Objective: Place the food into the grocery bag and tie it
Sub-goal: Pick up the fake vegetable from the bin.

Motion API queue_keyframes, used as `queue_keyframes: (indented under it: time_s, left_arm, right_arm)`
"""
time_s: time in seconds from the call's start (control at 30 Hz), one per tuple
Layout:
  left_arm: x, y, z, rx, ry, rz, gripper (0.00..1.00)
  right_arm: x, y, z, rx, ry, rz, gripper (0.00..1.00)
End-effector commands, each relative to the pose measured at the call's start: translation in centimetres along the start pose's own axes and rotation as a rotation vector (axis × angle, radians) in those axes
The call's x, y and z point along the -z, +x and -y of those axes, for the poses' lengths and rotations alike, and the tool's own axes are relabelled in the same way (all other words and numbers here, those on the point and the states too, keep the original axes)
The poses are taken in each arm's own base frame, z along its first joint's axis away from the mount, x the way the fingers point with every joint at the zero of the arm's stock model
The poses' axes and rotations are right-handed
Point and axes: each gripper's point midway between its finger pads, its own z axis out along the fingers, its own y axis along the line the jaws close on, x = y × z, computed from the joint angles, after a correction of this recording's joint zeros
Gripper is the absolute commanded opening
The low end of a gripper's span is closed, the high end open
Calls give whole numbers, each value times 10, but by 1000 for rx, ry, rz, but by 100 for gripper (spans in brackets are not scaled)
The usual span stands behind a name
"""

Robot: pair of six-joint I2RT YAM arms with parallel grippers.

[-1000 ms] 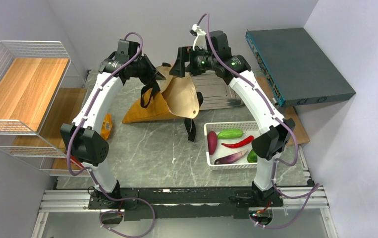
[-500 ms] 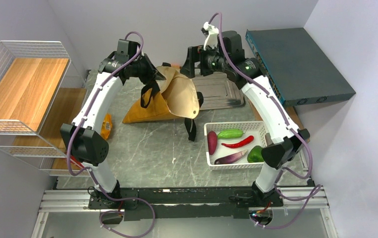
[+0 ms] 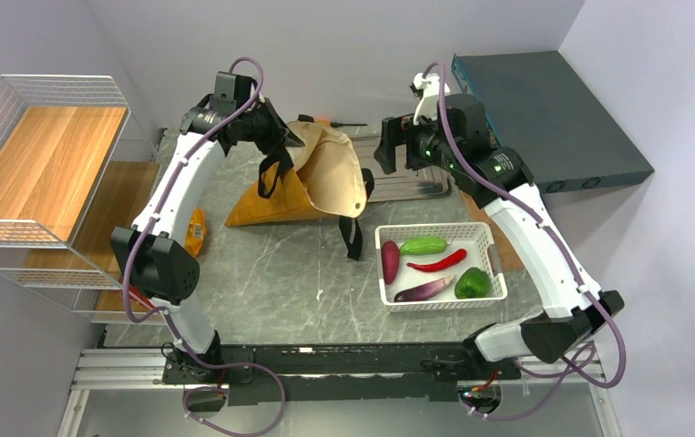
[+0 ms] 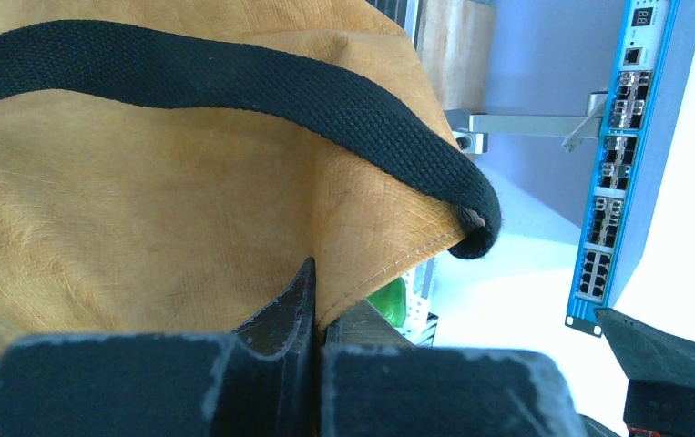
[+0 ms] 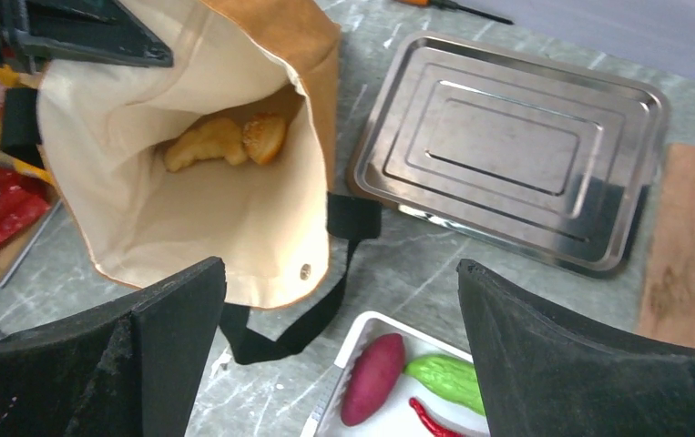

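Bread pieces (image 5: 225, 139) noted inside grocery bag (image 3: 275, 205); rim clamped by left tool (image 4: 316, 309). Right tool (image 3: 394, 146) spread, empty. Sweet potato (image 3: 390, 261) unpacked in basket (image 3: 434, 229) at bag's 4 o'clock, snack packet (image 3: 197, 231) at 8 o'clock; tying not done.

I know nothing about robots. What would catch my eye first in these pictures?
The big mustard grocery bag in the middle stands out first. The left gripper pinches its rim so the cream lining gapes, and two bread pieces lie inside. To its right sits a white basket of bright vegetables, and the right gripper hovers open beside the bag.
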Motion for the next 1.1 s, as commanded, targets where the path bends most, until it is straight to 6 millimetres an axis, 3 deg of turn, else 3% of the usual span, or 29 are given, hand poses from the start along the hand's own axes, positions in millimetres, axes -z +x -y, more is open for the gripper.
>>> queue_keyframes:
  time_s: [0.0,0.33,0.53,0.8,1.07]
  left_arm:
    - [11,-15,25,-50,88,52,0]
    - [11,-16,18,-60,75,56,0]
    - [11,-15,8,-53,64,51,0]
    - [13,-16,2,-51,64,43,0]
    - [13,-20,-10,-25,55,27,0]
  right_arm:
    - [13,9,19,21,92,-2,100]
    - [34,81,34,1,148,-192,100]
    - [41,122,30,-87,142,-291,99]
    - [33,177,33,-158,156,-393,96]
    - [12,226,26,-251,123,-476,92]
